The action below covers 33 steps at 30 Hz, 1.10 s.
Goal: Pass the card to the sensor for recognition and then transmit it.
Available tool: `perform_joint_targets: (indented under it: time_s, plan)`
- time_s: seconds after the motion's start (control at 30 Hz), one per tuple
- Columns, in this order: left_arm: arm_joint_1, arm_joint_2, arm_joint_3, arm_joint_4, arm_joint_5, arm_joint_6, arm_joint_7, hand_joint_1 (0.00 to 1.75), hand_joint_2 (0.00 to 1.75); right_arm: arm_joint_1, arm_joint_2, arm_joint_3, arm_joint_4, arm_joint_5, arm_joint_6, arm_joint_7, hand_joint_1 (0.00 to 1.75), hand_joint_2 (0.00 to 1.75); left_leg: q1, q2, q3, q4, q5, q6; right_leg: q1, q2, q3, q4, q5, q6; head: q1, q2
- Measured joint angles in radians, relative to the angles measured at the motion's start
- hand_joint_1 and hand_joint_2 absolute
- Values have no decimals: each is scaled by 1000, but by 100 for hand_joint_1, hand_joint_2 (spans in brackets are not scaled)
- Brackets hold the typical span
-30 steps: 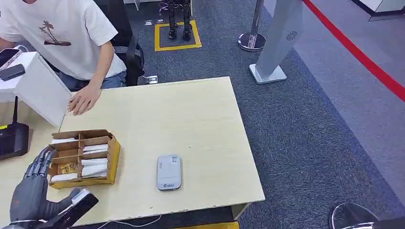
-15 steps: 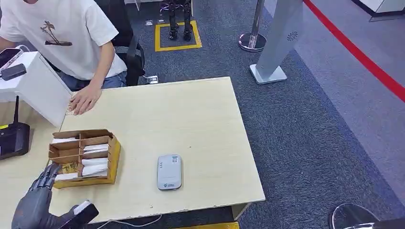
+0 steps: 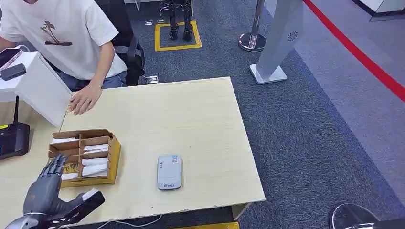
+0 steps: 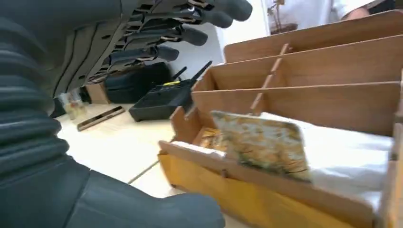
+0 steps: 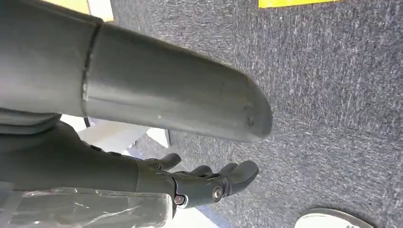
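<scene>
Left hand (image 3: 45,193) seen spread wide, nothing held, fingertips at near corner of wooden card box (image 3: 113,162). Patterned card (image 4: 260,142) seen tilted in near compartment. Grey card reader (image 3: 169,172) placed beside box. Right hand (image 5: 199,183) hung over carpet, fingers loosely apart, nothing held.

The left hand (image 4: 71,95) holds nothing, its dark fingers (image 4: 190,34) extended and apart above the tabletop and the thick grey thumb (image 4: 157,209) separated from them. Just beyond the hand, a divided wooden card box (image 4: 294,95) rests on the light wooden table (image 4: 114,147); a card with a gold and green pattern (image 4: 261,142) leans in the nearest compartment, beside white cards (image 4: 351,156). A black device with antennas (image 4: 164,97) stands on the table to the left of the box.
</scene>
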Motion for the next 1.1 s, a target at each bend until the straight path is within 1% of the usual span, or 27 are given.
perform_joint_targets:
  time_s: [0.17, 0.37, 0.83, 1.1]
  plan:
    - [-59, -2, -37, 57, -13, 3, -5, 0, 175, -4, 2, 12, 0, 2, 0, 3, 0, 0, 0, 0, 0, 0, 0, 0, 0, 0, 0, 0, 0, 0, 0, 0]
    - [-85, -7, -58, 86, -15, 5, -7, 0, 175, -5, 2, 13, 0, 2, -1, 3, 0, 0, 0, 0, 0, 0, 0, 0, 0, 0, 0, 0, 0, 0, 0, 0]
    - [-90, -4, -65, 98, 17, -1, -14, 0, 175, -5, 2, 13, 0, 2, -1, 3, 0, 0, 0, 0, 0, 0, 0, 0, 0, 0, 0, 0, 0, 0, 0, 0]
    - [-89, 14, -65, 98, 28, -4, -10, 0, 175, -5, 2, 13, 0, 1, -1, 7, 0, 0, 0, 0, 0, 0, 0, 0, 0, 0, 0, 0, 0, 0, 0, 0]
